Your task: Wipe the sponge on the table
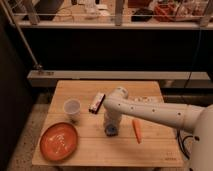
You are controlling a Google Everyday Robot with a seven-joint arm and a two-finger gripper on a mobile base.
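Pale gripper [110,123] over blocky blue sponge [111,131], grainy wooden plank table [90,150]

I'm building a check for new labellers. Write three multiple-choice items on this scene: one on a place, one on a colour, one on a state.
1. Where over the light wooden plank table is the robot's claw?
A) raised high at the far edge
B) down at the small blue rectangular sponge
C) at the near left corner

2. What colour is the round flat plate?
A) green
B) orange-red
C) black

3. How does the small white cup stand?
A) upright, mouth up
B) on its side
C) upside down

Answers:
1 B: the claw sits right at the sponge, near the table's middle, beside the orange carrot.
2 B: the plate's face shows orange-red.
3 A: the cup's open rim faces up.
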